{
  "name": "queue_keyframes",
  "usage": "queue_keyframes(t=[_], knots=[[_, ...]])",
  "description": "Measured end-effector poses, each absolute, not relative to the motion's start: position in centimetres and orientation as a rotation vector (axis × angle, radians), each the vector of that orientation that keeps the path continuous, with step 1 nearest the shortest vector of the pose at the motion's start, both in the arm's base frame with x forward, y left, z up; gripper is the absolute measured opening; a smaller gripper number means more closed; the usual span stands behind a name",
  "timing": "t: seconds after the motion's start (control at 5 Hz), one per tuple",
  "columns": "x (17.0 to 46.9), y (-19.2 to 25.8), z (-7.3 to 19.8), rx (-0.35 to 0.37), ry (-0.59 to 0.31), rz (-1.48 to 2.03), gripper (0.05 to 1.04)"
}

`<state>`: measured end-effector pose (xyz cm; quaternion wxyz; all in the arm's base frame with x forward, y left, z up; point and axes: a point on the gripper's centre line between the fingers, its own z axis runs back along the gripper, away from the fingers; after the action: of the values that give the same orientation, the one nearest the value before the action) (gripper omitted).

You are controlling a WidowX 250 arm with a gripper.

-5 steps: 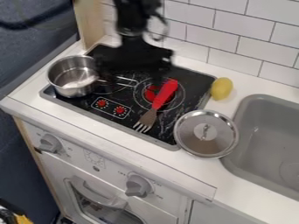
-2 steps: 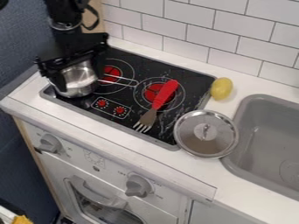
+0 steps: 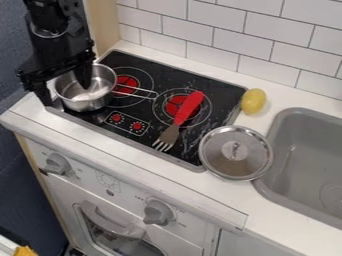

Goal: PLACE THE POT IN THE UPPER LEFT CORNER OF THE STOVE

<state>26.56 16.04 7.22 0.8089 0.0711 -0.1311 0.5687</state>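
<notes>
The black gripper (image 3: 65,87) hangs at the upper left over the stove's left edge, its fingers apart. One finger is over the inside of the metal pot (image 3: 87,103), the other outside it to the left, so the pot's left wall lies between them; I cannot tell whether they touch it. The pot stands at the left edge of the black stove top (image 3: 160,75), with its wire handle pointing right toward the burners. A white patch shows on the pot's inner bottom.
A red-handled fork (image 3: 189,107) lies across the right burner. A metal lid (image 3: 236,152) rests at the stove's lower right corner, near the grey sink (image 3: 304,165). A yellow lemon (image 3: 254,101) sits by the right edge. The tiled wall (image 3: 207,35) runs behind.
The gripper has moved left from above the stove's back to the pot's left wall, its fingers turning to either side of that wall. The pot stays where it was.
</notes>
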Motion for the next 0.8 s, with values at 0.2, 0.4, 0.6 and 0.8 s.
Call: queue_keyframes(t=[0.2,0.4,0.6,0.8], knots=[[26.2,17.7,6.2,0.144,-0.261,1.290,1.000],[26.8,18.1,4.6,0.115,-0.237,1.292,1.000],[27.6,18.2,3.5,0.078,-0.262,1.270,1.000],[28.2,18.0,2.2,0.051,-0.270,1.252,0.984]])
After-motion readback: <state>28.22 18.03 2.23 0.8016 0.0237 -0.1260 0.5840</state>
